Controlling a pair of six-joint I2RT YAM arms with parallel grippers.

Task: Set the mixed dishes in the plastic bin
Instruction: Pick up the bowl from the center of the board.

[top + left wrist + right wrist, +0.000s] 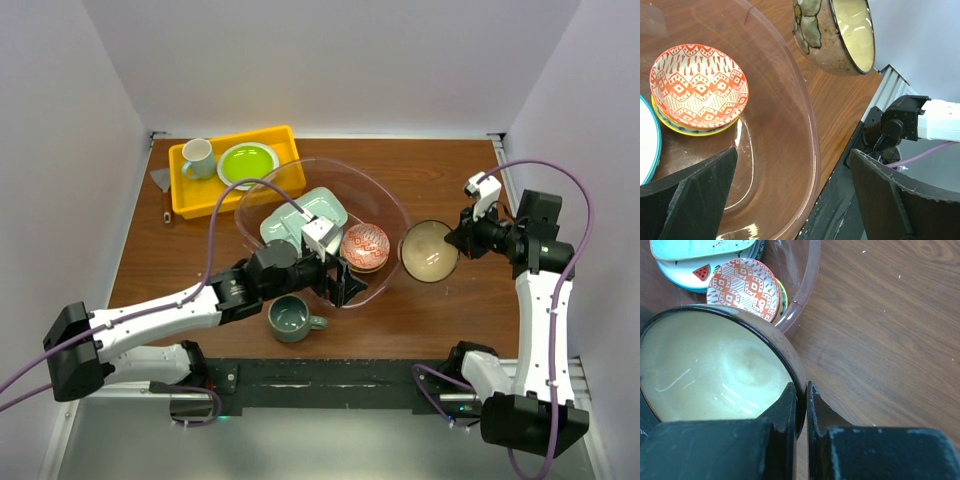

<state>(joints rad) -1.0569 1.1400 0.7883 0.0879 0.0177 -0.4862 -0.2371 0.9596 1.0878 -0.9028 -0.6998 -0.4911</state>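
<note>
Reddish-brown glaze with pale flower marks covers the outside of the large bowl [430,250]; its inside is creamy yellow, with a dark rim. It hangs tilted on its side, just right of the plastic bin [811,275]. The right gripper [801,390] has its fingers almost closed, pinching this rim. The left gripper [340,280] has its fingers wide apart over the near part of the bin and holds nothing. A grey-green mug [292,318] stands on the bench [450,170], nearer than the bin.

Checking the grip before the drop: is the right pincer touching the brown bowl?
Touching. The right wrist view shows the right pincer clamped over the rim of the brown bowl.
</note>
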